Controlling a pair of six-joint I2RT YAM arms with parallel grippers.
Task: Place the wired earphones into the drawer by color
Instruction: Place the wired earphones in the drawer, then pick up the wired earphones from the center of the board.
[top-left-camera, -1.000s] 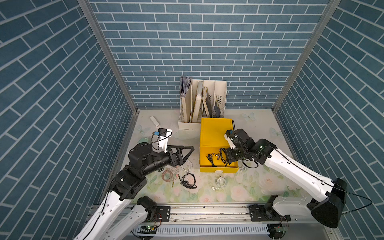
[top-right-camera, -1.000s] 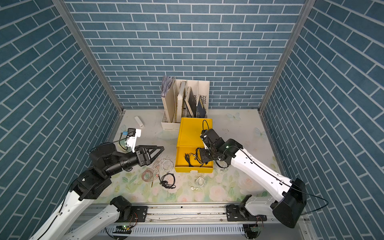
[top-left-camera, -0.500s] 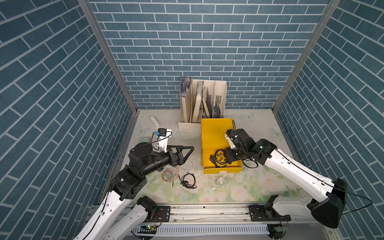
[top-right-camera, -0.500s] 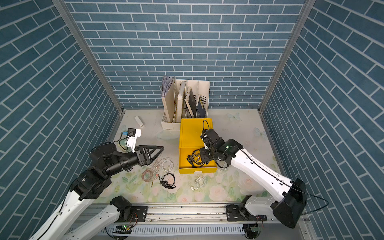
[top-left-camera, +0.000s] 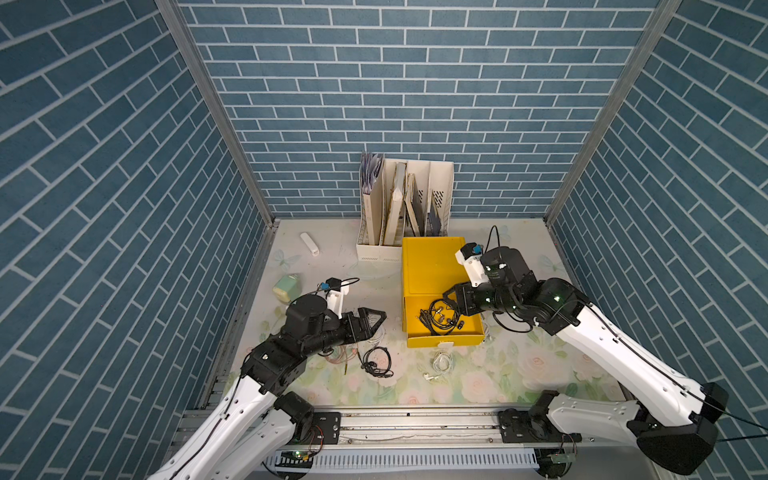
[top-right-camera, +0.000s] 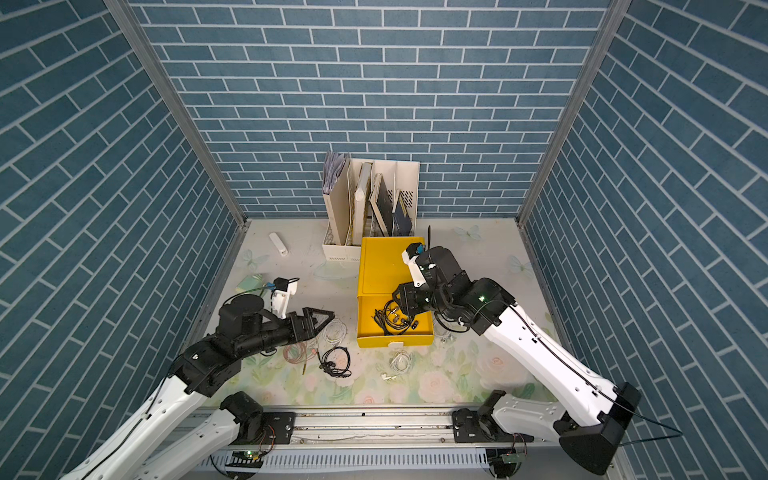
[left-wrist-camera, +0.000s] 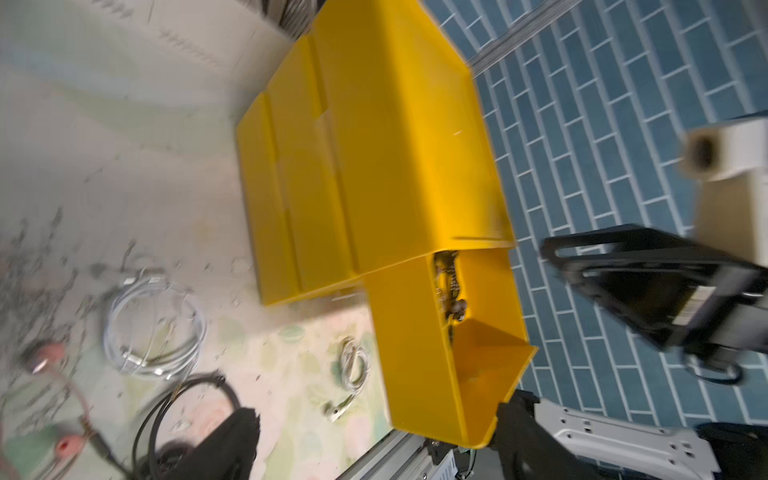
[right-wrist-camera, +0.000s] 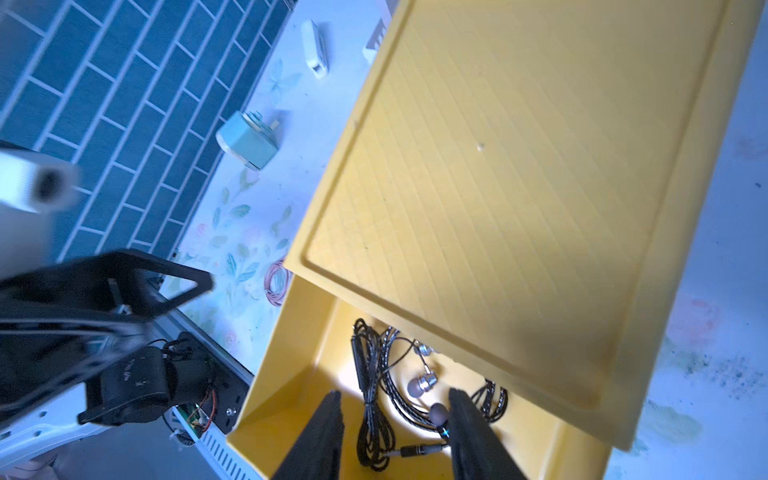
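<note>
Nearest the rail (top-left-camera: 407, 419), a white set (top-left-camera: 441, 360) lay loose on the table (top-left-camera: 519, 374), and a black coil (top-left-camera: 377, 362) sat just beside the left arm. A pink coil (top-right-camera: 296, 352) lay partly under that arm, with a second white coil (top-right-camera: 335, 329) just beyond it. All four were unsorted on the mat. The left gripper (top-left-camera: 376, 319) hung over them, spread wide and empty, pointing toward the drawer. I judged it was reaching down for one of them.

Further in, the drawer (top-left-camera: 446, 341) stood pulled out toward the rail, just under the top of the cabinet (top-left-camera: 432, 266), so its tray lay open from above for dropping things in. On its floor lay black earphones (top-left-camera: 439, 319) in a tangle. The right gripper (right-wrist-camera: 394, 395) had risen above the drawer with its fingers apart. A black cable ran loose below them and an earbud lay close by, but nothing was pinched. That pose fit a black set being left there, so this drawer seemed meant for black.

Behind, a green box (top-left-camera: 286, 286) and a white stick (top-left-camera: 311, 243) lay well apart from the work. A file rack (top-left-camera: 405, 199) stood at the wall, right behind the cabinet.
</note>
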